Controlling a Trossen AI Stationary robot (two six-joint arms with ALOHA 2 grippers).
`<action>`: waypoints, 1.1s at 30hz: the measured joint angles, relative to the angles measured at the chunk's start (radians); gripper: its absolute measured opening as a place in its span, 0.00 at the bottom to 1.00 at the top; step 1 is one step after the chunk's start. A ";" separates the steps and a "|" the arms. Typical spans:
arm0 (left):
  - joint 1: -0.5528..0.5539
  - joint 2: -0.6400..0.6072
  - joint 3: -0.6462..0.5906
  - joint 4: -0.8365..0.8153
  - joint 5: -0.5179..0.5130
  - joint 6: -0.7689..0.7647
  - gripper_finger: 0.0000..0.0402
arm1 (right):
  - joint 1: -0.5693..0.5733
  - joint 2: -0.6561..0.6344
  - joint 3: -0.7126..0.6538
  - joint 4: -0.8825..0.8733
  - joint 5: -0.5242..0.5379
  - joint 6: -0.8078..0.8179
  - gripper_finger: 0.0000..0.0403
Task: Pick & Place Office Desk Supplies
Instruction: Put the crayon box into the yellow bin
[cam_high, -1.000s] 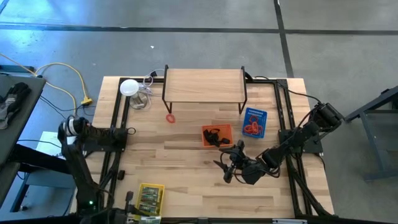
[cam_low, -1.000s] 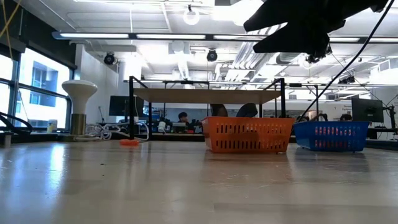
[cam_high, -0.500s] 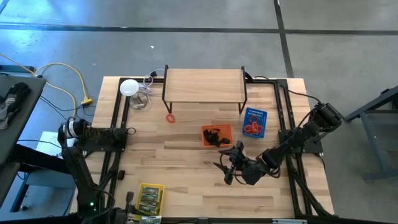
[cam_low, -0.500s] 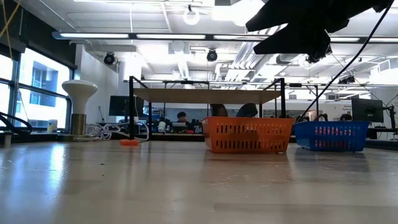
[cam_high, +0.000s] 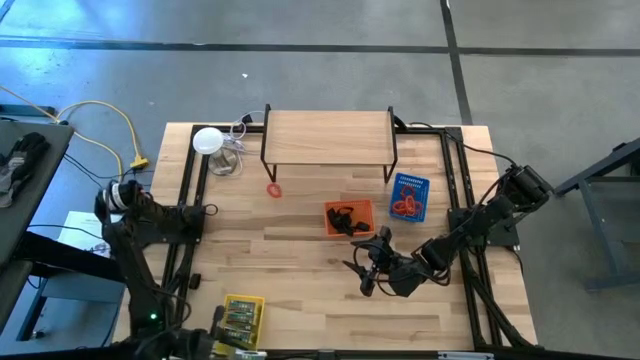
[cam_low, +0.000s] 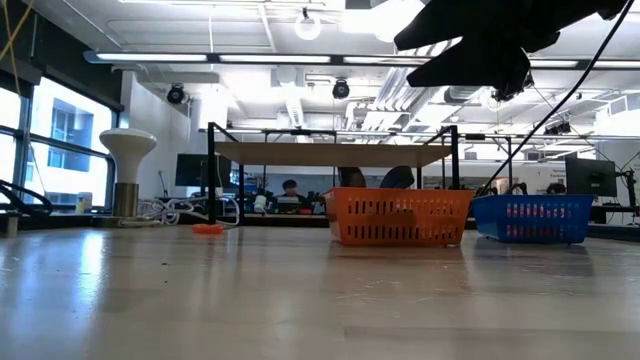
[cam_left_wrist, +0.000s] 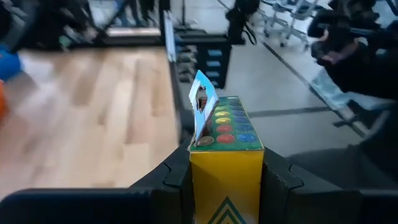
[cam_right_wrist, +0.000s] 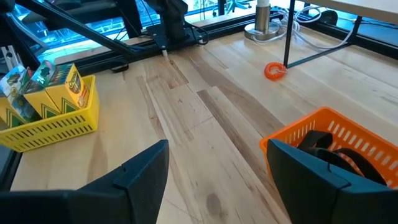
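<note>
My left gripper (cam_left_wrist: 227, 186) is shut on a yellow-green pack (cam_left_wrist: 225, 140), near the table's near-left corner beside the yellow basket (cam_high: 241, 318), which holds more packs. My right gripper (cam_right_wrist: 214, 180) is open and hangs above the table (cam_high: 366, 266), just on the near side of the orange basket (cam_high: 348, 218) with its black clips. Red bands lie in the blue basket (cam_high: 408, 198). One loose red band (cam_high: 274, 189) lies flat on the wood by the shelf's left leg. My left gripper pinches the yellow-green pack between its two fingers (cam_left_wrist: 177, 180), one on each long side (cam_left_wrist: 198, 168). The pack points away along the fingers, and its far end flap (cam_left_wrist: 202, 102) stands open. Whether the pack rests on anything does not show.
A wooden shelf on black legs (cam_high: 328, 137) spans the far middle. A white round lamp (cam_high: 207, 140) and cables sit at the far left. Black rails (cam_high: 185, 215) run along both sides. Bare wood (cam_high: 300, 300) lies between the yellow basket and my right gripper.
My left arm has shifted a little at the table's left side, near the yellow basket. My right arm has kept still.
</note>
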 joint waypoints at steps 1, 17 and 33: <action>0.006 0.007 0.000 0.001 0.030 -0.012 0.26 | 0.000 0.000 0.000 -0.001 0.000 0.000 0.64; 0.057 -0.036 0.000 0.119 0.419 0.141 0.26 | 0.000 0.000 0.000 -0.001 0.000 0.001 0.64; -0.013 0.038 0.001 0.114 0.063 0.070 0.26 | 0.005 0.000 0.000 -0.002 -0.004 0.001 0.64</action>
